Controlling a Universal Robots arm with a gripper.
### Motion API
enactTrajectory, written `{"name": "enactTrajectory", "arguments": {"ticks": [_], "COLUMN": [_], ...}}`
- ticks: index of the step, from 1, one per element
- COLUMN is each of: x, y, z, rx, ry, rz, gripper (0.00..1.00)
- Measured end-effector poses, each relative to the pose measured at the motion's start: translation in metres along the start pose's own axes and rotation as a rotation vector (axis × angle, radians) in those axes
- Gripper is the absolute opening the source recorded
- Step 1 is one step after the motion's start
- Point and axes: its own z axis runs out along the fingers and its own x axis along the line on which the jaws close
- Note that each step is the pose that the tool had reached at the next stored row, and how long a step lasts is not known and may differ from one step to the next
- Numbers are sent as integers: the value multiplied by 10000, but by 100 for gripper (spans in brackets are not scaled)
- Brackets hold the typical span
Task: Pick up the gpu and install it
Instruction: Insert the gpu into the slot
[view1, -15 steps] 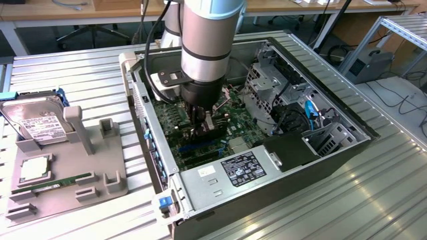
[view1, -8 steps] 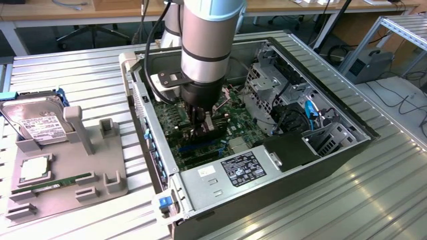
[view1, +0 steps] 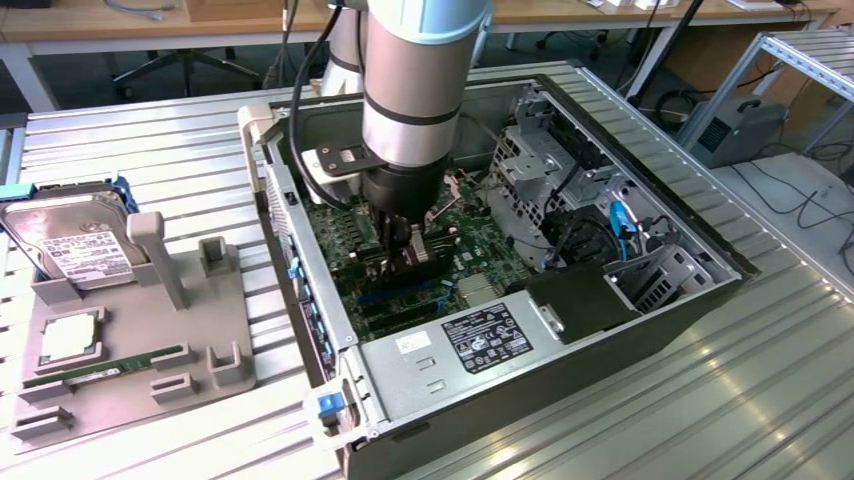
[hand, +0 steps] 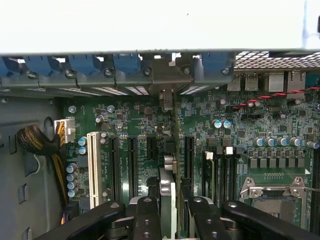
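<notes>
While over the motherboard (hand: 280, 135), pincer (hand: 170, 210) grips gpu (hand: 172, 150).

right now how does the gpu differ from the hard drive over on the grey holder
The gpu is inside the computer case, gripped edge-on above the motherboard by the gripper. The hard drive leans in the grey holder outside the case, with nothing gripping it. The gpu looks thin and dark, while the hard drive is silver with a white label. Both are flat computer parts.
</notes>
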Motion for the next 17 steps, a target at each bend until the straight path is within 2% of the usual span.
{"name": "enactTrajectory", "arguments": {"ticks": [17], "x": [0], "y": [-1], "z": [30], "rx": [1], "ry": [-1], "rz": [0], "gripper": [27]}}
